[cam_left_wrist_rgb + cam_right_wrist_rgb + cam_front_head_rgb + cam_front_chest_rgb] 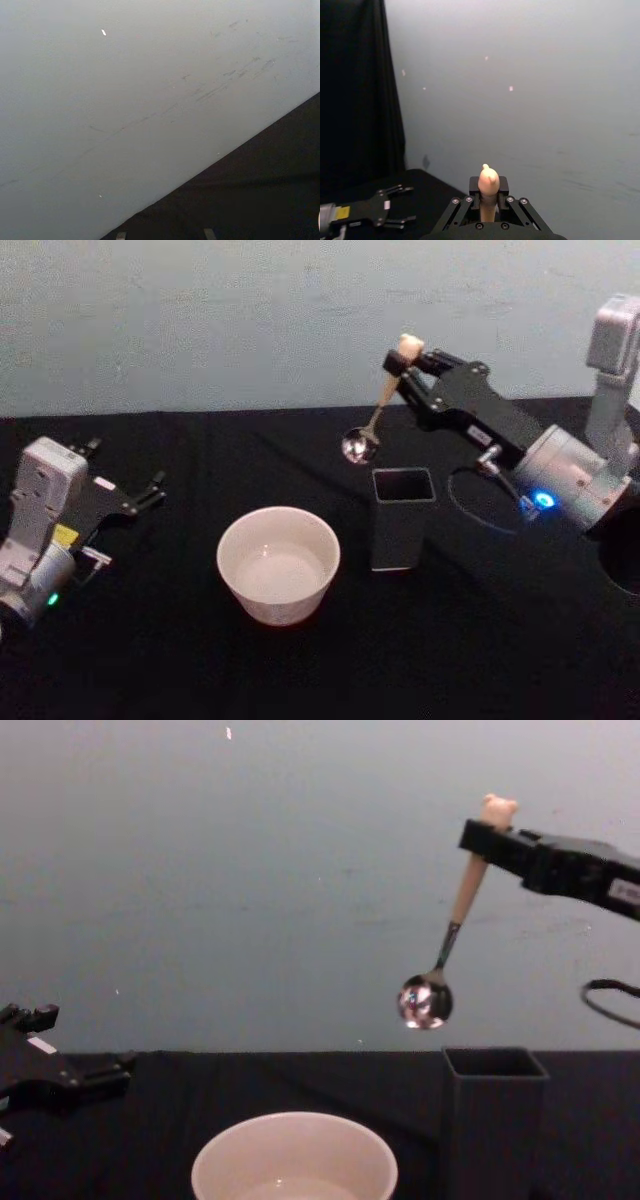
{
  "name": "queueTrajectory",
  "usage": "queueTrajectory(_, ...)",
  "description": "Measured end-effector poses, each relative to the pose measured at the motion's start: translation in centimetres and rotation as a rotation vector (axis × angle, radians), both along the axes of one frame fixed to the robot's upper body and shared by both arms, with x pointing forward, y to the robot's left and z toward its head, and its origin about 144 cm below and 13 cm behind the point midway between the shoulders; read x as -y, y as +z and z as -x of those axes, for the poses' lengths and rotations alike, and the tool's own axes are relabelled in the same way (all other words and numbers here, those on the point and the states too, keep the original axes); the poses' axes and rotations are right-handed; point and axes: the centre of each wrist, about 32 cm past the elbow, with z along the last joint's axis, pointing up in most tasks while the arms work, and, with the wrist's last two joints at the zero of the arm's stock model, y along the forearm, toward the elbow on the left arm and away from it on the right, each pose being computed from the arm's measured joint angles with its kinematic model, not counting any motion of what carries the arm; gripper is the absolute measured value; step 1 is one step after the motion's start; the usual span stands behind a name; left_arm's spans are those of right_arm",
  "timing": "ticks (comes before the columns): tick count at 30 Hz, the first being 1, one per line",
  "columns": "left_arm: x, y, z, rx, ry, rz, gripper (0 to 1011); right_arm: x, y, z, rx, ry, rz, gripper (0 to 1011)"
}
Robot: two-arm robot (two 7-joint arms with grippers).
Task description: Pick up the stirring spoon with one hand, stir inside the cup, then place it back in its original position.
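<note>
Jaws of the right gripper (398,362) are closed on the pale wooden handle of the slim stirring spoon with a small bear head on top (378,412), gripping just under the bear head. The spoon hangs in the air, tilted, its shiny round bowl lowest and turned toward the robot's left. In the chest view the spoon's bowl hangs above the dark grey square-mouthed holder (490,1130), a little to its left and clear of its rim. The wide round cream cup with a thick rim (270,605) stands on the black cloth-covered surface (150,660), near the holder's left side but apart from it. The left gripper (155,490) rests parked at the far left, jaws spread and holding nothing.
</note>
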Motion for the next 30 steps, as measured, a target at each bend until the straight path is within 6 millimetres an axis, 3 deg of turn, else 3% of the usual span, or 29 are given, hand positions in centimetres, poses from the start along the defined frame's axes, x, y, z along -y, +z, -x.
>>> queueTrajectory(14,0.0,0.0,0.0,0.000,0.000,0.000,1001,-3.4,-1.5,-1.0,-0.041,0.145,0.063,203)
queueTrajectory(30,0.0,0.0,0.0,0.000,0.000,0.000,1001,-4.6,-3.8,-0.8,-0.078,0.251,0.192,203)
